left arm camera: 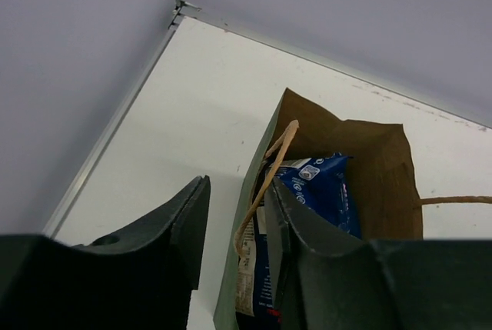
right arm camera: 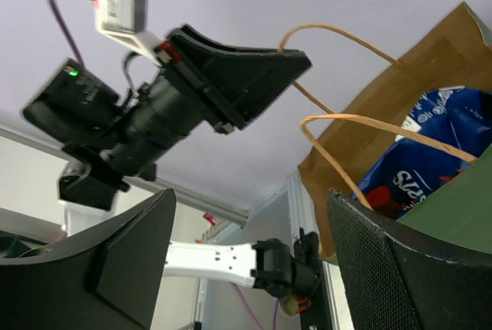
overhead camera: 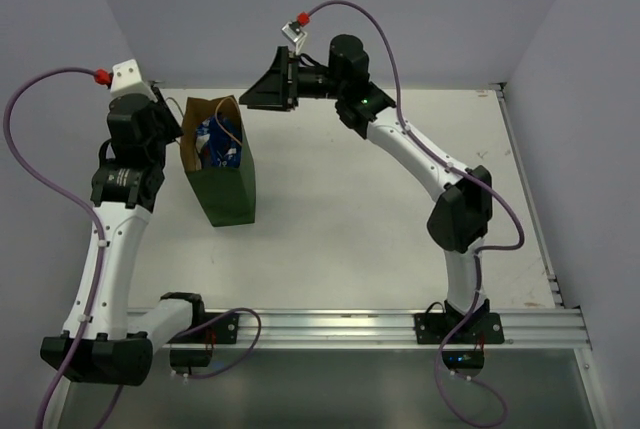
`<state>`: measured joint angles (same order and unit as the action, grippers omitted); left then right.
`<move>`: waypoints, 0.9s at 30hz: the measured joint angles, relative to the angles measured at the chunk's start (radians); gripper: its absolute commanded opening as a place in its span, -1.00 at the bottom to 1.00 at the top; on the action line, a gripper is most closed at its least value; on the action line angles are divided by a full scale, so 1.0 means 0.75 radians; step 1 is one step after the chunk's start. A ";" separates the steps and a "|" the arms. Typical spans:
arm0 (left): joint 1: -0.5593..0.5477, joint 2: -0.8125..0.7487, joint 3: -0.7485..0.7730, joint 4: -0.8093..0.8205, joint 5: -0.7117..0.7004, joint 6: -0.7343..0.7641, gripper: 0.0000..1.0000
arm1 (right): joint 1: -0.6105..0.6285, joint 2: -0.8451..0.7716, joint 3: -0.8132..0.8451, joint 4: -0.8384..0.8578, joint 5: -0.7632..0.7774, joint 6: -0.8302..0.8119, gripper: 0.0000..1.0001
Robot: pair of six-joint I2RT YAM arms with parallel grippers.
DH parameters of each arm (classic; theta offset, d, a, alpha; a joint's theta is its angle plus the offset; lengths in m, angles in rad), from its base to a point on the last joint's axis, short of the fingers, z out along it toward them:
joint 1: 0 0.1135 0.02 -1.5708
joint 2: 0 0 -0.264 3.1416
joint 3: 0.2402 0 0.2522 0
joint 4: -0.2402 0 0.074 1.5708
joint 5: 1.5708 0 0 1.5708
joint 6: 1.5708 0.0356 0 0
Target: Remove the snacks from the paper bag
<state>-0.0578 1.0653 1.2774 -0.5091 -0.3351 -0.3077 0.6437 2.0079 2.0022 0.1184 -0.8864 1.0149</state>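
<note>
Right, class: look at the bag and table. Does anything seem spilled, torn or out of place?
Nothing stands out. The paper bag stands upright on the left of the table, untorn, with the blue snack packet inside and nothing spilled. The left gripper straddles one of its handles, one finger on each side.

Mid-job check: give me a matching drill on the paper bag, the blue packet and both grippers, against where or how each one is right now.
Things:
1. paper bag
2. blue packet
3. left gripper
4. right gripper

Places or states:
a. open in the air near the bag's rim, holding nothing
b. standing upright, mouth open
c. straddling one handle of the bag
d. inside the bag

Pairs: 1-b; 2-d; 3-c; 4-a
</note>
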 measured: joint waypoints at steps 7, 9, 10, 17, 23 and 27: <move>0.045 0.024 0.001 0.031 0.117 -0.022 -0.45 | 0.061 0.190 0.243 -0.115 0.083 -0.055 0.57; 0.049 0.031 0.001 0.031 0.143 -0.030 -0.47 | 0.076 0.245 0.308 -0.140 0.103 -0.061 0.54; 0.049 0.032 0.001 0.031 0.155 -0.031 -0.48 | 0.083 0.270 0.333 -0.148 0.114 -0.065 0.54; 0.051 0.036 0.015 0.030 0.228 -0.064 -0.56 | 0.124 0.389 0.403 -0.202 0.193 -0.086 0.33; 0.051 0.036 0.034 0.028 0.259 -0.069 -0.56 | 0.142 0.434 0.465 -0.210 0.222 -0.075 0.34; 0.051 0.036 0.035 0.027 0.274 -0.081 -0.59 | 0.154 0.431 0.465 -0.200 0.231 -0.069 0.34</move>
<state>-0.0196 1.0920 1.3033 -0.4885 -0.1299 -0.3687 0.7589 2.3314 2.3508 -0.0315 -0.7128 0.9634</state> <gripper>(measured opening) 0.220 0.670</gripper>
